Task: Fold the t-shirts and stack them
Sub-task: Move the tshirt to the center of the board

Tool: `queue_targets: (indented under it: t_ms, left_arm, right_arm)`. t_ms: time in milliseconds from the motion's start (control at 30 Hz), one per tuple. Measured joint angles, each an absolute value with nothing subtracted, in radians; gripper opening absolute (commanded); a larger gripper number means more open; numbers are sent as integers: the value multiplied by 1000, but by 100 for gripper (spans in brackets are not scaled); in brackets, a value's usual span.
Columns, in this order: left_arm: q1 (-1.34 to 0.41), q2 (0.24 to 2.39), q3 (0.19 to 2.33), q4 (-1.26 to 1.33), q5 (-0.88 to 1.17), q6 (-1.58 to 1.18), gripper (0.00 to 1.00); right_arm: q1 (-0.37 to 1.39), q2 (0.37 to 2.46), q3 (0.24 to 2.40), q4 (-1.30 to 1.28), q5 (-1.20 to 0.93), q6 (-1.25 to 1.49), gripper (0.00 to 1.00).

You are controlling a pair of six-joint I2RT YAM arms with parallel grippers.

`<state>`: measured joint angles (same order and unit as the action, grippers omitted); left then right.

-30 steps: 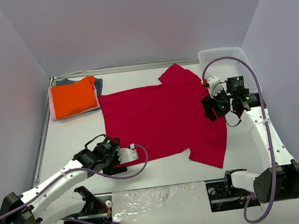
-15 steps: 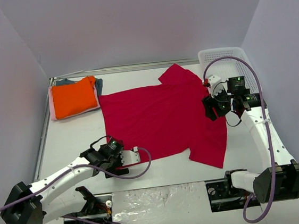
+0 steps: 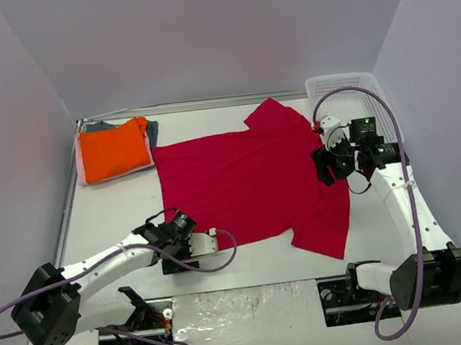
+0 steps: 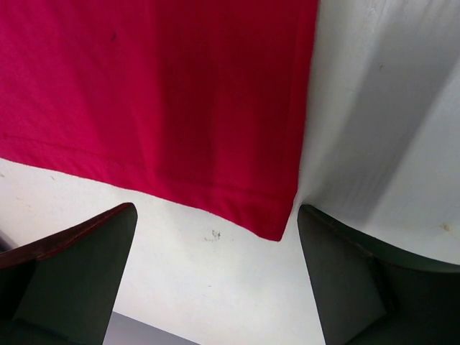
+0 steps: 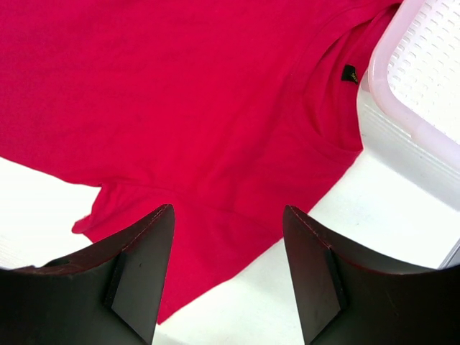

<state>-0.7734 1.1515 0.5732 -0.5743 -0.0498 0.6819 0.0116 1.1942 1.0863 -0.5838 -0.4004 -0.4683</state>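
**Left claw.** The left gripper (image 3: 202, 242) stands wide open with nothing held between its dark fingers (image 4: 79, 266). In the wrist view, the left gripper (image 4: 215, 210) is low over the bare white table (image 4: 215, 266). A hemmed corner of the red t-shirt (image 4: 144, 86) reaches into the gap between the open fingertips. From above, this puts the claw at the near left corner of the garment. Contact with the cloth cannot be confirmed.

**Right claw.** The right gripper (image 3: 322, 168) is partly open and no cloth is pinched. In its wrist view, the right gripper (image 5: 228, 209) is over the collar end of the red t-shirt (image 5: 180, 93). Whether the fingertips touch the fabric cannot be told. A small dark neck label (image 5: 349, 73) shows near the collar.

**Task items.**
- The red t-shirt (image 3: 248, 187) is spread flat and unfolded across the middle of the table (image 3: 111, 214).
- Its hem is to the left and its collar to the right.
- One sleeve points to the far side and the other to the near edge.
- The orange t-shirt (image 3: 113, 149) lies folded at the far left corner, well apart from both claws.
- It tops a stack, with the pink t-shirt (image 3: 99, 180) showing at the near edge beneath it.
- The grey-blue t-shirt (image 3: 153, 131) shows at the far and right edges of the same stack.

**Surroundings.** The white mesh basket (image 3: 345, 82) stands at the far right corner. The basket (image 5: 402, 154) is just beside the collar.
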Motion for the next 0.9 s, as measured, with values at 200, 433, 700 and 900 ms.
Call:
queue_targets:
  t_ms: [200, 433, 700, 900]
  left_arm:
    - [-773, 1212, 606, -579, -51, 681, 94]
    - [-773, 1243, 626, -584, -54, 674, 74]
    - [-773, 1282, 651, -599, -63, 669, 2]
    - [-767, 1282, 694, -607, -80, 670, 2]
  right_arm:
    - [12, 1194, 1086, -583, -393, -465, 58]
    - [12, 1194, 1086, -583, -388, -465, 59]
    - [12, 1194, 1086, -583, -381, -465, 59]
    - [14, 1195, 1086, -583, -361, -473, 58]
